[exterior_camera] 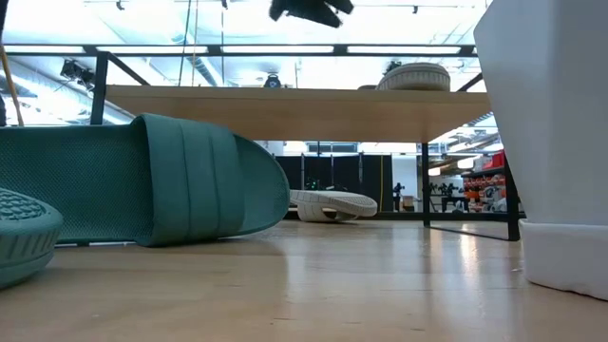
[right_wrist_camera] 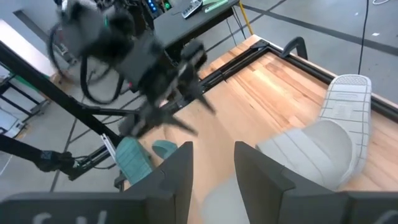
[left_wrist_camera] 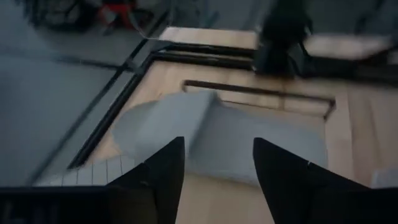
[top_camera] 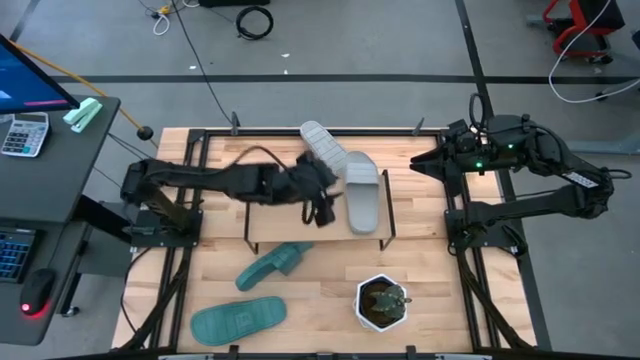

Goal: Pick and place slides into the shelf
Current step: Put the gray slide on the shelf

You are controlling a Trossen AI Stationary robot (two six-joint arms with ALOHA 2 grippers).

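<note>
The left gripper [top_camera: 322,200] hovers over the shelf [top_camera: 270,212] with fingers spread and empty, beside 2 grey slides [top_camera: 362,188], one lying on top and one on the table behind, while 2 teal slides [top_camera: 272,264] lie on the table [top_camera: 440,280] in front.

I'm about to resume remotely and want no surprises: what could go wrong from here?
1. Two grey slides lie overlapped, one on the shelf and one on the table behind it; nudging one could shift the other toward the edge.
2. The left end effector hangs open just over them, so a sweep may catch a strap.
3. The teal slides sit near the potted plant, which a reach might knock.
</note>
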